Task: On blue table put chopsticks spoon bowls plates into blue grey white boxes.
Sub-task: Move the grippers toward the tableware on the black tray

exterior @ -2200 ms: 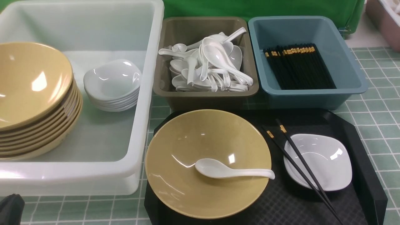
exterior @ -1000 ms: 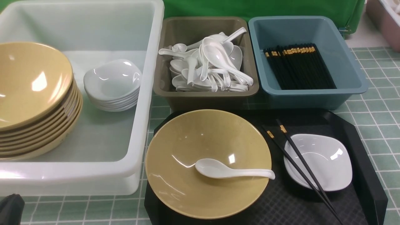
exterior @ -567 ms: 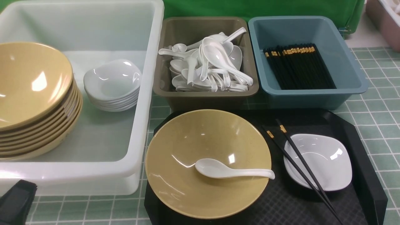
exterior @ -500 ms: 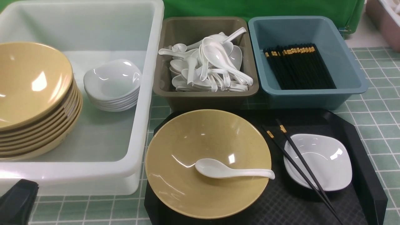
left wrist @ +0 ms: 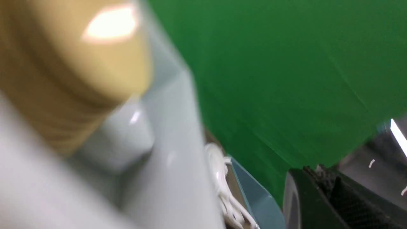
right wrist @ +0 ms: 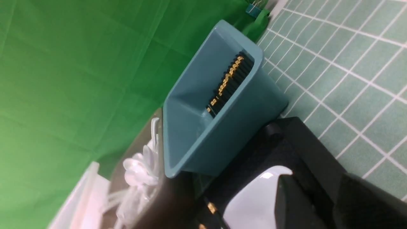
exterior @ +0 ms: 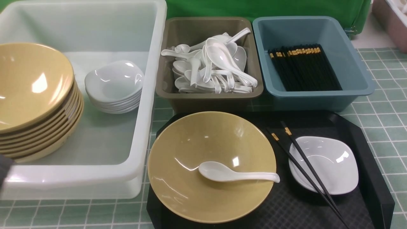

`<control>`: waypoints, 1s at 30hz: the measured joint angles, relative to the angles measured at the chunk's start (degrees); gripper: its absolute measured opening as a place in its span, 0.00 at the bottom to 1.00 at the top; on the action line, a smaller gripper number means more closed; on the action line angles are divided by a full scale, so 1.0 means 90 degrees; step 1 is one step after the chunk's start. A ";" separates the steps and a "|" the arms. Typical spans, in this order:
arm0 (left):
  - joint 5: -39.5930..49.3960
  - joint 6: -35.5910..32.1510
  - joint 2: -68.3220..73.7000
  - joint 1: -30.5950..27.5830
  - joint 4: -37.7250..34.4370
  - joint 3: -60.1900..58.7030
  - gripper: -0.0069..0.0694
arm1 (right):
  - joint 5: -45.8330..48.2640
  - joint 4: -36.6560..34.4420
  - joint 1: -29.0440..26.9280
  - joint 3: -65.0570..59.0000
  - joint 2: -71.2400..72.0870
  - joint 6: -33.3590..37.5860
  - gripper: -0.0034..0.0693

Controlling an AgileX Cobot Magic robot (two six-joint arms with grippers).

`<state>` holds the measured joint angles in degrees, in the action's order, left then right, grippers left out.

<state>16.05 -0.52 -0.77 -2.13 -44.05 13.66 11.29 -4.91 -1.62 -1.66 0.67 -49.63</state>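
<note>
A yellow bowl (exterior: pixel 190 149) sits on the black tray (exterior: pixel 365 143) with a white spoon (exterior: pixel 235 174) lying in it. Two black chopsticks (exterior: pixel 302 165) lie across a white dish (exterior: pixel 334 159) on the tray's right. My left gripper (exterior: pixel 2 168) is a blurred sliver at the left edge, in front of the white box (exterior: pixel 152 95). In its wrist view the jaws (left wrist: pixel 330 197) are blurred. My right gripper (right wrist: pixel 329 206) is out of the front view. It hangs part open, short of the dish (right wrist: pixel 251 197).
The white box holds a stack of yellow bowls (exterior: pixel 31 86) and a stack of white dishes (exterior: pixel 111 82). The grey box (exterior: pixel 210 97) holds several spoons (exterior: pixel 216 63). The blue box (exterior: pixel 318 95) holds several chopsticks (exterior: pixel 305 66). A green backdrop stands behind.
My left gripper has risen from the bottom left corner along the left edge, and now only a blurred sliver shows. Nothing on the table has moved.
</note>
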 joint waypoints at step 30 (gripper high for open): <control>0.4709 -0.1306 0.6934 0.4097 0.4524 0.5101 0.09 | 0.5427 0.0029 0.2112 0.6170 -0.6924 0.6717 0.14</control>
<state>58.43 -12.27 61.63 34.75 -3.33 59.57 60.13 -4.65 17.38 53.87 -61.65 10.83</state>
